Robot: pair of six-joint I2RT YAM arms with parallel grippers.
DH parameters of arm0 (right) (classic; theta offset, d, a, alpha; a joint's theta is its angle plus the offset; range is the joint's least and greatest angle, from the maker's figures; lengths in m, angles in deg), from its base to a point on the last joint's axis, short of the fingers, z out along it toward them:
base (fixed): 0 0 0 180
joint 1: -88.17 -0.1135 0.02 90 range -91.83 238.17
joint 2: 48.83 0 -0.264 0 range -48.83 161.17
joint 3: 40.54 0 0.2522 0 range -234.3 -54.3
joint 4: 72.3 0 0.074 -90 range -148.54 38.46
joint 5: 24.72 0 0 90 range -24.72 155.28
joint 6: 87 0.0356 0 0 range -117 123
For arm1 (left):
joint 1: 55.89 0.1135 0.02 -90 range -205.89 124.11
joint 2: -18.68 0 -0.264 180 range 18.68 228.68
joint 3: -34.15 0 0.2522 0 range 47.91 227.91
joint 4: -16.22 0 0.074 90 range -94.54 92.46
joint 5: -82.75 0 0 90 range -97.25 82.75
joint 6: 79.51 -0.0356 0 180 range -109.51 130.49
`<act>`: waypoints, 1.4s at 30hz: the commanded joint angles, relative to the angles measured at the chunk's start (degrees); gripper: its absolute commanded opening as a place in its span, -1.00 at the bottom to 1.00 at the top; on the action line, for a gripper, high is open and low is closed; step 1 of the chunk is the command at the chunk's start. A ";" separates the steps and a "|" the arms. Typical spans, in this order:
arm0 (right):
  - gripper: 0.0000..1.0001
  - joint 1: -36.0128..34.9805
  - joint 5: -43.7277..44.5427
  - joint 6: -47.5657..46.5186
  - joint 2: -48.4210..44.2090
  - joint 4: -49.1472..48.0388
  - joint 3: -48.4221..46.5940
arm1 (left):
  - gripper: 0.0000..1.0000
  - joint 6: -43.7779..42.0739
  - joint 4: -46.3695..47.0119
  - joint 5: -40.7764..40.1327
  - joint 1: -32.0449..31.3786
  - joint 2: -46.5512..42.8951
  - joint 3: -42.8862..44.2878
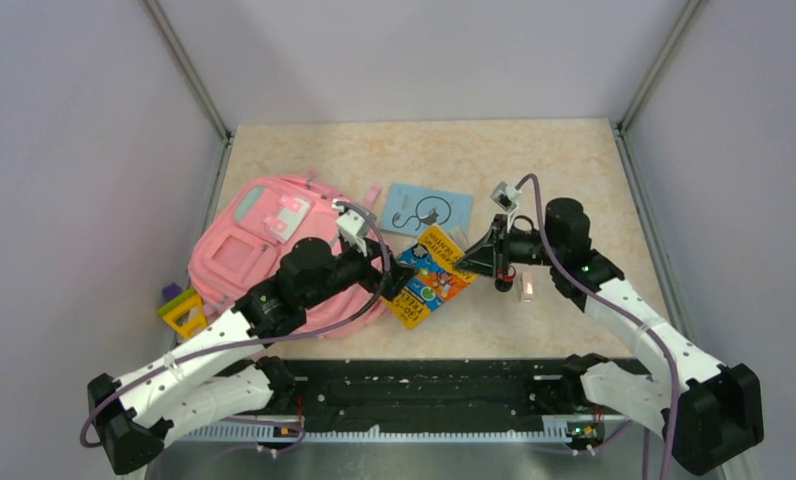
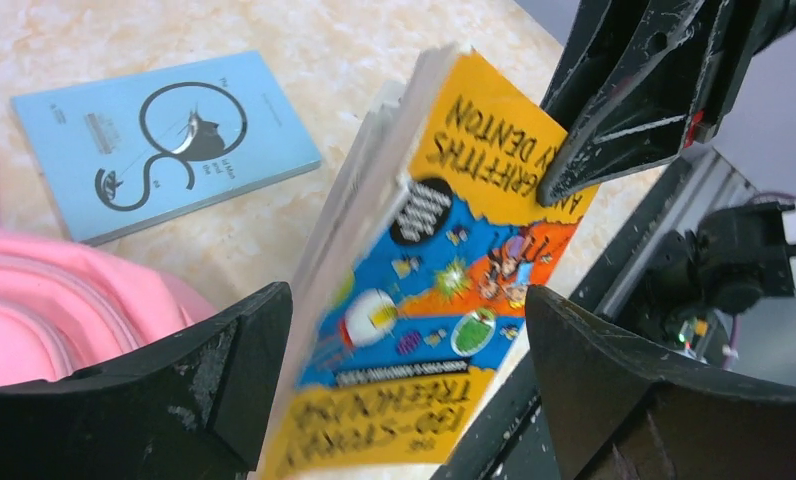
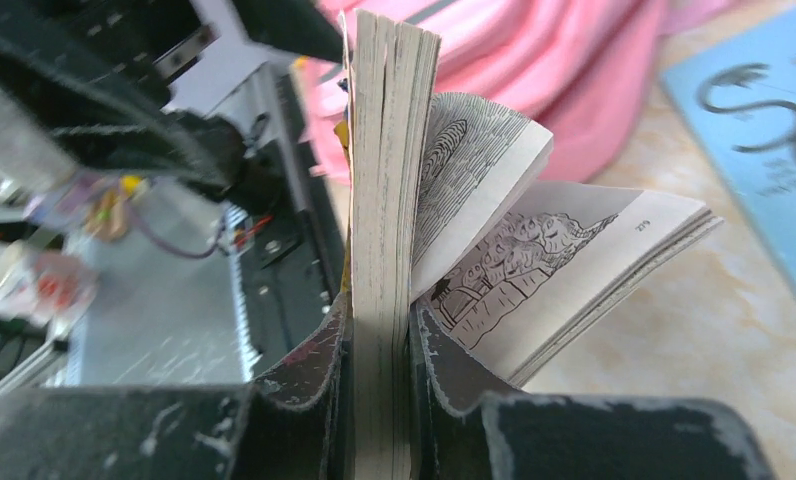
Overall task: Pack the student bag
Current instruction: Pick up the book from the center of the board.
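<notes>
Shows right gripper point(image 3: 379, 335), arm bent leftward over mid-table, clamped on pages of the book point(image 1: 432, 278), tilted on edge. Shows left gripper point(image 2: 404, 330), arm stretched rightward over the bag point(image 1: 244, 250), spread wide astride the book's cover. Locates bag at left of table point(image 1: 574, 180), beside the book.

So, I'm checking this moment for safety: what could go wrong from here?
The right end effector pinches only some pages of the yellow book; the rest fan open, so it could slip or tear. The left end effector stands open around it, giving no support.
</notes>
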 commanded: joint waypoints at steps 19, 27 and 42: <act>-0.81 -6.51 -17.38 -0.89 -6.03 -7.73 -5.35 | -0.97 -7.37 -10.14 32.84 2.24 4.65 9.39; 0.83 -4.53 0.58 -0.38 -3.89 3.07 -10.00 | -1.00 -9.78 -9.86 28.58 3.08 -2.86 5.98; 0.94 -9.00 -18.17 7.92 3.70 -9.87 -6.40 | -1.00 -9.95 -8.41 21.61 3.07 -8.69 4.22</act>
